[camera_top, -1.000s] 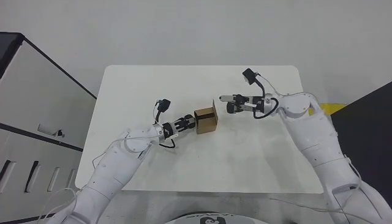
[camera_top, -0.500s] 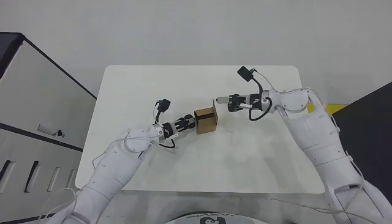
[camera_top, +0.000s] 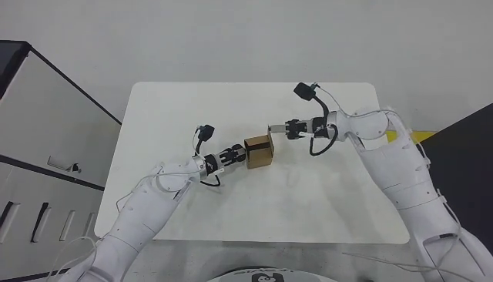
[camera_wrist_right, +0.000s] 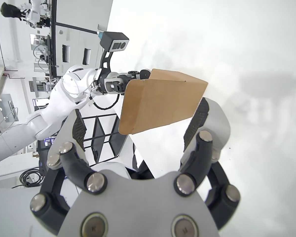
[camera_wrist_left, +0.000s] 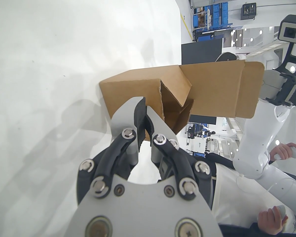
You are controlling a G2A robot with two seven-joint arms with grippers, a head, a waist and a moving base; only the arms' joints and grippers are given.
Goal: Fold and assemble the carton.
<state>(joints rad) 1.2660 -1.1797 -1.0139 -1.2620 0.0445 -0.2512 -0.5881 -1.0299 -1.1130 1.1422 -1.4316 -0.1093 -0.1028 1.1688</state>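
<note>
Fingers (camera_wrist_left: pixel 127 114) of left gripper (camera_wrist_left: pixel 143 117) pinched on carton (camera_top: pixel 259 152) left wall; right gripper (camera_wrist_right: pixel 140 114) wide apart, empty, at raised right flap (camera_top: pixel 269 133). Grey cabinet (camera_top: pixel 38 128) left of table (camera_top: pixel 323 205).

The left arm (camera_top: pixel 146 205) and right arm (camera_top: pixel 400 166) are clad in glossy white shells. Black cables (camera_top: pixel 314 149) are looped at each wrist, and a black camera (camera_top: pixel 304 92) is carried on a bracket. The left gripper (camera_wrist_left: pixel 143 117) and right gripper (camera_wrist_right: pixel 139 115) are built of grey plates, black links with silver screws and ribbed black pads (camera_wrist_right: pixel 199 115).
</note>
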